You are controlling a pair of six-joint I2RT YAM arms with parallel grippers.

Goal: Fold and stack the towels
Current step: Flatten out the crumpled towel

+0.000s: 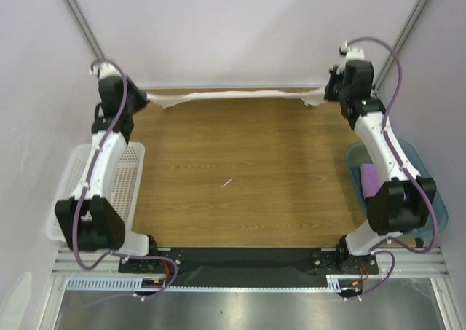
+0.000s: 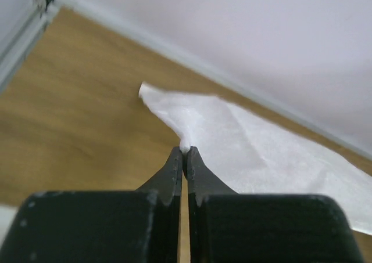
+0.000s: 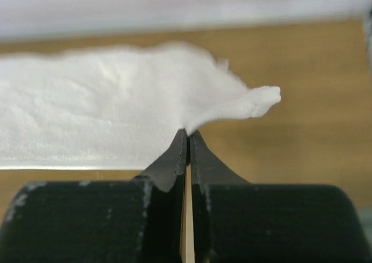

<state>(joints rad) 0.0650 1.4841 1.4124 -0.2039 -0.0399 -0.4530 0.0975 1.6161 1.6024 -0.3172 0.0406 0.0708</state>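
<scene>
White terry cloth is seen drawn out into a long, narrow band along the far edge of the wooden table [image 1: 240,170]. The white towel [image 1: 233,95] is gripped at both ends. The left gripper [image 2: 185,154] is clenched on a corner at the left end, and the right gripper [image 3: 187,135] is clenched on the edge at the right end, where a small tail of cloth is left jutting past the fingertips. Whether the middle of the band rests on the wood or hangs just above it cannot be told. The step in hand is judged to be the stretching out of the large towel ahead of its first fold, so the task is thought to be at an early stage. The purple towel [image 1: 373,178] is seen lying in the teal bin [image 1: 426,171] beside the right arm, not yet stacked. For the next move, both ends would need to be carried together at an even pace, with the cloth kept taut so that it can be laid flat or doubled over squarely.
</scene>
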